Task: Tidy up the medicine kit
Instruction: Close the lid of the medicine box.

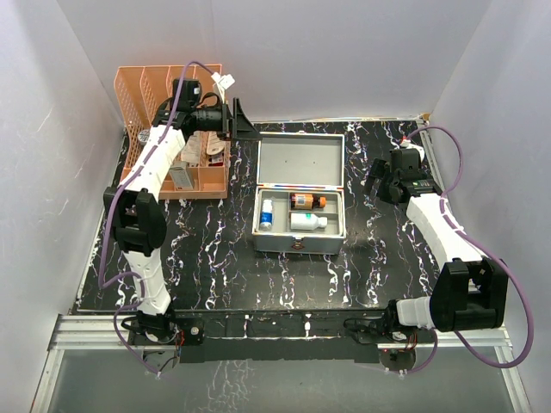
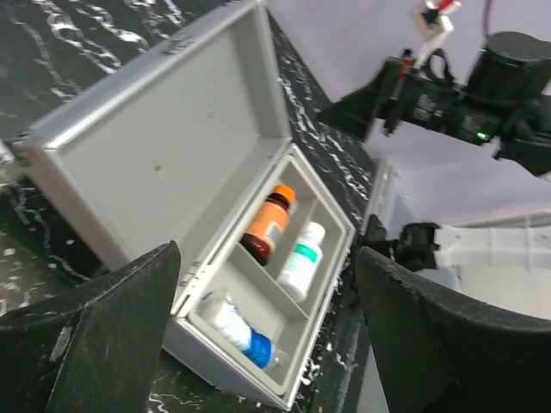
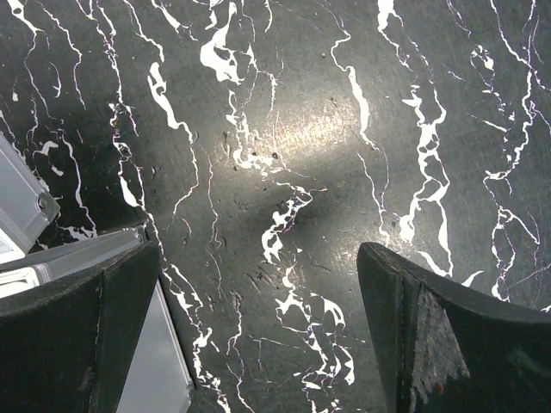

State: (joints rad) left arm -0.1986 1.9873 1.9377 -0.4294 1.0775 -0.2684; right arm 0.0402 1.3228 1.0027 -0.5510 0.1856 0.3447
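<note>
Three bottles lie on their sides in the medicine kit [image 1: 300,162], which sits open at the middle of the table [image 1: 215,258]. Its lid is tipped back toward the far wall, so the arms can reach in from above. A brown bottle [image 1: 307,201] and a white bottle [image 1: 308,222] fill the right side, and a small blue-and-white bottle [image 1: 266,214] lies in the narrow left compartment. Laid flat, they probably leave room for the lid to close. The left gripper [image 1: 244,123] hangs raised between the lid and the orange rack [image 1: 138,86], jaws apart and empty, likely placed to push the lid shut. The right gripper [image 1: 379,181] waits over bare table just right of the kit, jaws wide apart, holding nothing.
</note>
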